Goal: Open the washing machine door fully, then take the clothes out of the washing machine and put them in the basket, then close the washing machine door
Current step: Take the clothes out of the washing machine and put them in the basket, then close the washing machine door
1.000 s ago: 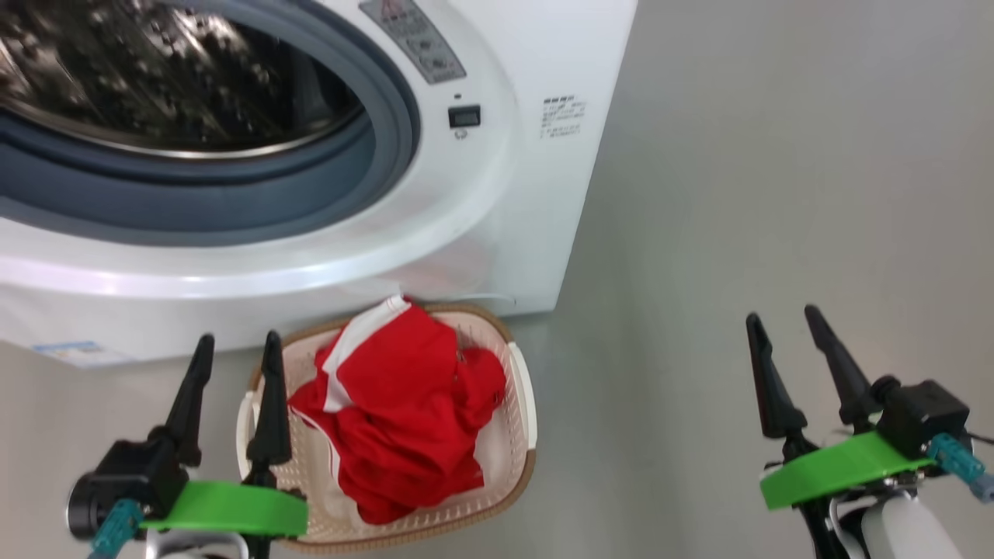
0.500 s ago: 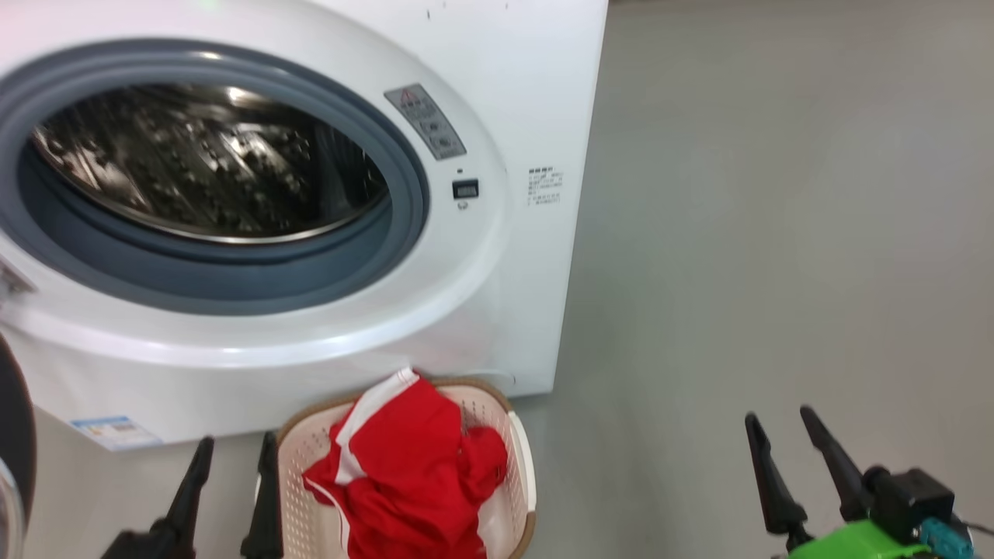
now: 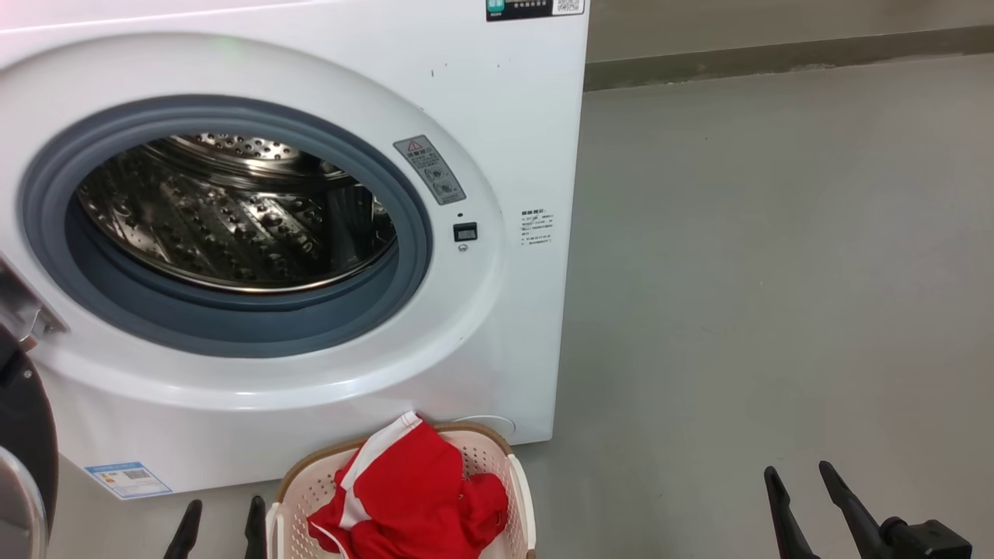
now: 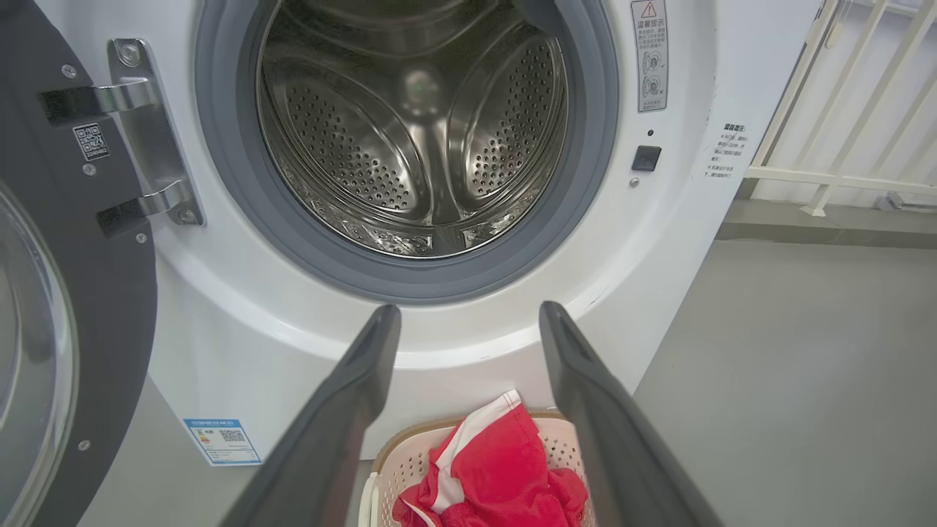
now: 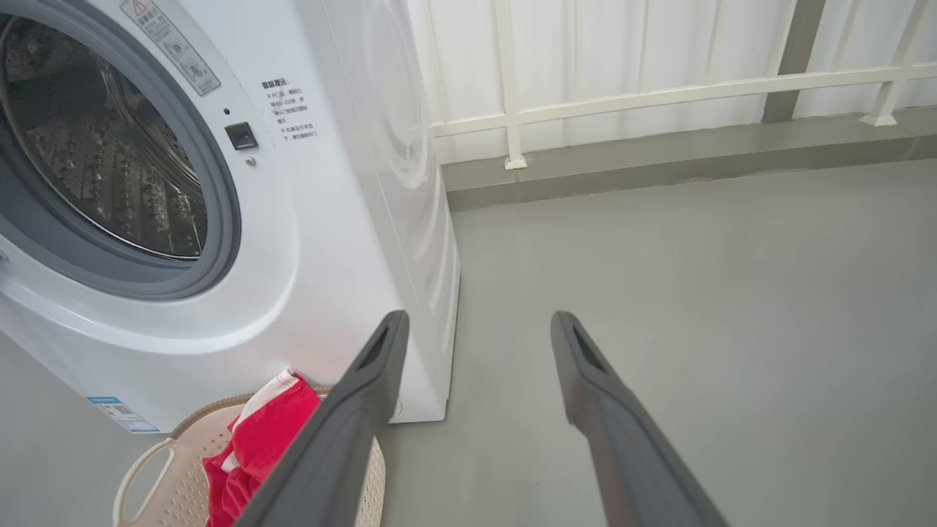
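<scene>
1. Your left fingers [image 3: 255, 532] are spread wide with nothing between them. They sit low at the left of the head view, just beside the basket [image 3: 520, 497].
2. Your right fingers [image 3: 779, 516] are also spread and empty, over bare floor [image 3: 776, 272], well apart from the washing machine [image 3: 497, 93].
3. The washing machine door [image 4: 88, 278] is swung open on its metal hinge [image 4: 146, 132]. Your left wrist view shows its black rim and part of the glass at the left edge.
4. The steel drum [image 4: 410, 139] shows bare perforated metal inside the grey rubber ring [image 4: 234, 219].
5. The red clothes [image 3: 411, 489] with white trim lie heaped in the basket, which stands on the floor close against the machine's lower front.
</scene>
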Robot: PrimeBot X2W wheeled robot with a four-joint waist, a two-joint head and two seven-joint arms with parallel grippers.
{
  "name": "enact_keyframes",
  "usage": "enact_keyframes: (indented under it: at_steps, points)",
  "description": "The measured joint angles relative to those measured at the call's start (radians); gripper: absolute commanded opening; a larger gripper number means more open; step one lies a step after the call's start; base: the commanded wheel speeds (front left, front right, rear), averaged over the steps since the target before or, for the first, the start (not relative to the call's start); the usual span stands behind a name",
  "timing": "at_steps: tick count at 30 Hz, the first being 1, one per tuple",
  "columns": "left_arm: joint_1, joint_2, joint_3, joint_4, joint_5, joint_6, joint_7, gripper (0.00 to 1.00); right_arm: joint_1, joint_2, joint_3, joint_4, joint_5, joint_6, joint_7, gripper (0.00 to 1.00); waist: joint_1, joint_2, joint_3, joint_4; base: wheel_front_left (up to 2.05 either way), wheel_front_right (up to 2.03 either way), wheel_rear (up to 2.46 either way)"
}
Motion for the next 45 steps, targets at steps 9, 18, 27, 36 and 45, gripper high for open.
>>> enact_keyframes:
  at_steps: [9,18,27,36,45]
  points:
    - [0.001,0.0,0.0,-0.012,-0.005,-0.007,0.0,1.0,0.014,0.001,-0.002,-0.003,0.0,0.0,0.0,1.0,0.0001,0.0,0.003,-0.002,0.0,0.0,0.0]
    - [0.001,0.0,-0.004,-0.018,-0.006,-0.007,0.0,1.0,0.014,0.001,-0.003,-0.004,0.0,0.0,0.0,1.0,0.0,0.0,0.011,-0.004,0.0,0.0,0.0]
    - [0.001,0.0,-0.007,-0.02,-0.004,-0.006,0.0,1.0,0.013,0.002,-0.004,-0.005,0.0,0.0,0.0,1.0,0.0,0.0,0.013,-0.001,-0.51,0.51,0.0]
    - [0.001,0.0,-0.008,-0.026,-0.004,-0.006,0.0,1.0,0.013,0.004,-0.006,-0.005,0.0,0.0,0.0,1.0,0.0,0.0,0.016,0.008,-1.21,1.21,0.0]
    - [0.001,0.001,-0.007,-0.039,-0.011,-0.006,0.0,1.0,0.013,0.006,-0.007,-0.004,0.0,0.0,0.0,1.0,0.0,0.0,0.023,0.015,-0.85,0.84,0.01]
